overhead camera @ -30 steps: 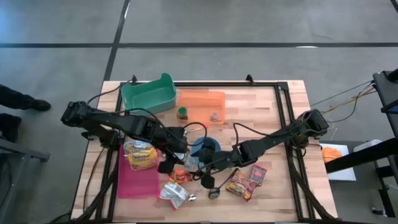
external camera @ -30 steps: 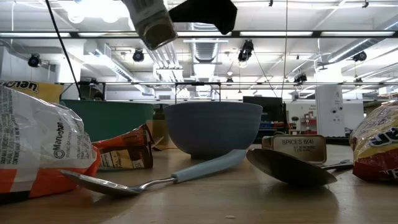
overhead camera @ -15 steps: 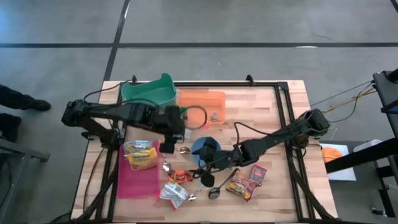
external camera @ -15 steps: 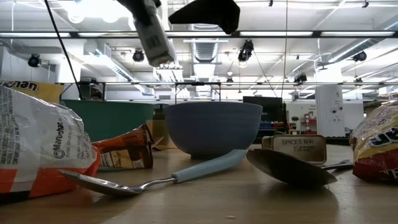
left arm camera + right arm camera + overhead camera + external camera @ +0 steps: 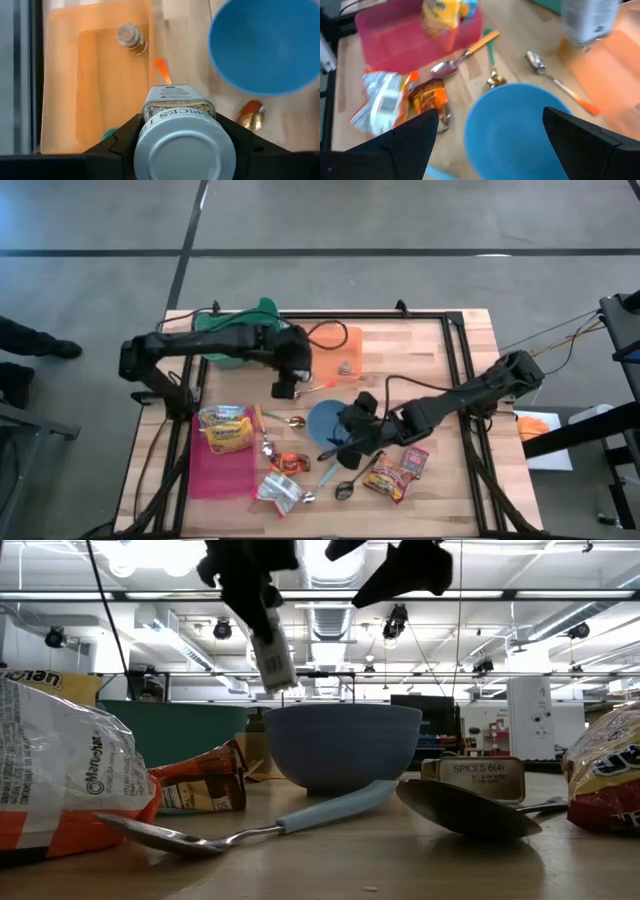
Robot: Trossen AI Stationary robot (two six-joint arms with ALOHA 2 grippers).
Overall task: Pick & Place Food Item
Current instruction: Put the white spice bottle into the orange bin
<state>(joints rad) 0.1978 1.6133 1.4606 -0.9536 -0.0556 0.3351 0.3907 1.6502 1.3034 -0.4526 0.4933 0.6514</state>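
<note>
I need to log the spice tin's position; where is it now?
In the high view the spice tin hangs in the left gripper, left of centre, over the near edge of the orange tray, just beyond the blue bowl.

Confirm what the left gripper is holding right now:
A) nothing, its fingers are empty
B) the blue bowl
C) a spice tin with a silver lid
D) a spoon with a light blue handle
C. The left wrist view shows the left gripper closed on the spice tin, silver lid toward the camera, above the edge of the orange tray; the blue bowl sits free on the table.
</note>
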